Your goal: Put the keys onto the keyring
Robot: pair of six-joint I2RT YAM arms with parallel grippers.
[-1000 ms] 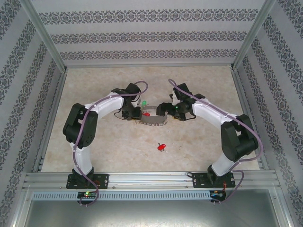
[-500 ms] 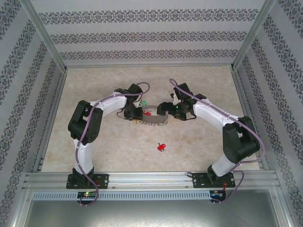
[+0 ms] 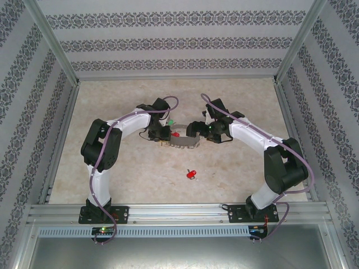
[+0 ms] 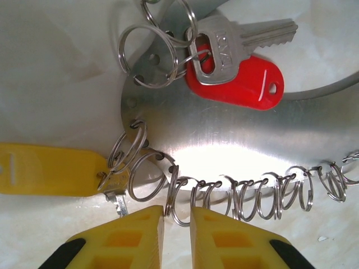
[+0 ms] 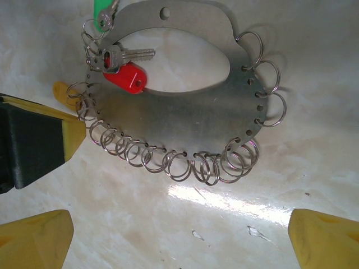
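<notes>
The keyring (image 4: 224, 134) is a flat grey metal loop lying on the table, its rim hung with many small silvery rings (image 5: 168, 106). A red-headed key (image 4: 241, 84), a yellow-headed key (image 4: 50, 168) and a green-headed key (image 5: 102, 12) hang from rings on it. Another red key (image 3: 192, 174) lies loose on the table nearer the arm bases. My left gripper (image 4: 176, 224) is at the keyring's edge, its yellow fingers nearly together beside the rim rings, with no ring pinched between the tips. My right gripper (image 5: 179, 246) hovers wide open over the other side of the keyring (image 3: 182, 143), with nothing between its fingers.
The marble-patterned tabletop (image 3: 235, 168) is walled by aluminium rails and patterned panels. The left arm's finger (image 5: 33, 140) shows at the left edge of the right wrist view, close to the keyring. Both arms meet at mid-table.
The left arm's elbow has swung in and its gripper has edged slightly right along the keyring. The right arm and the loose red key have stayed put.
</notes>
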